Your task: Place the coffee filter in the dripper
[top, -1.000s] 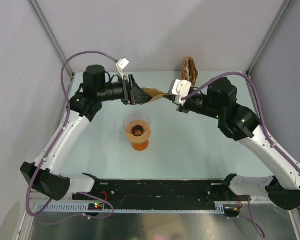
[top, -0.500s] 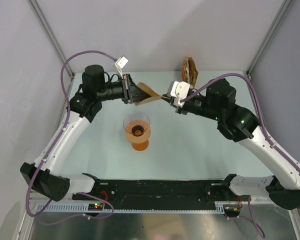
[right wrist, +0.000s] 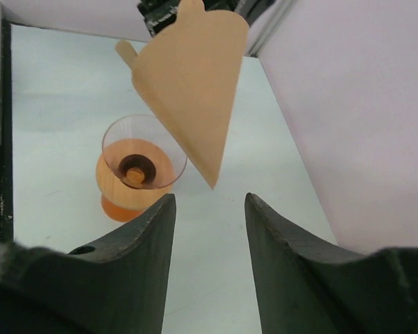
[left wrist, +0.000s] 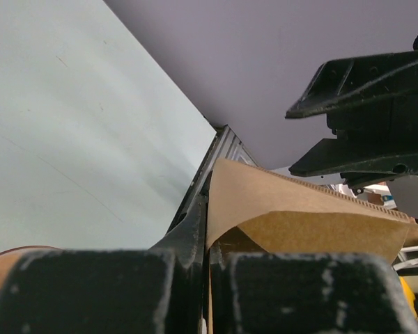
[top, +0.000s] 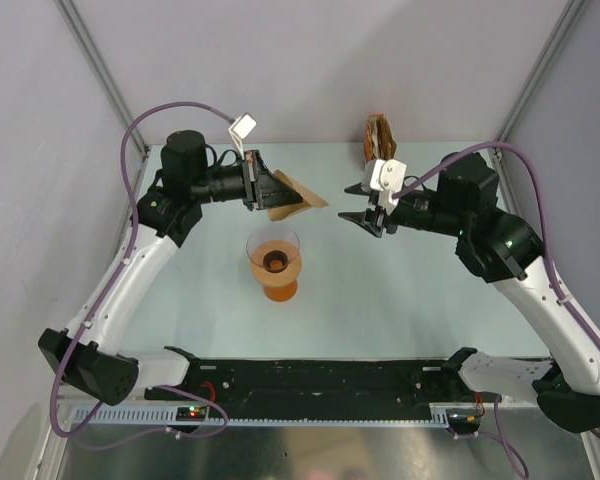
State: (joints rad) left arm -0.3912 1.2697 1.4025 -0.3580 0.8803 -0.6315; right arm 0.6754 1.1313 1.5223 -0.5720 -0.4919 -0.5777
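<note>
The coffee filter (top: pixel 298 197), a tan paper cone, hangs in the air just beyond the dripper (top: pixel 288 262). My left gripper (top: pixel 264 190) is shut on the filter's left edge. In the left wrist view the paper (left wrist: pixel 285 209) is pinched between the closed jaws of the left gripper (left wrist: pixel 210 216). My right gripper (top: pixel 352 203) is open, a short way right of the filter, touching nothing. In the right wrist view the filter (right wrist: pixel 191 76) points tip-down above and right of the peach-orange dripper (right wrist: pixel 115 177), beyond the right gripper (right wrist: pixel 209 203).
An upright bundle of brown-and-orange papers (top: pixel 380 140) stands at the back of the table, behind the right gripper. Grey walls and metal posts close in the table at the back and both sides. The right arm's black fingers (left wrist: pixel 362 76) show in the left wrist view.
The left gripper has shut on the filter. The right gripper has let go, opened and drawn back to the right. The filter now hangs from the left gripper alone.
</note>
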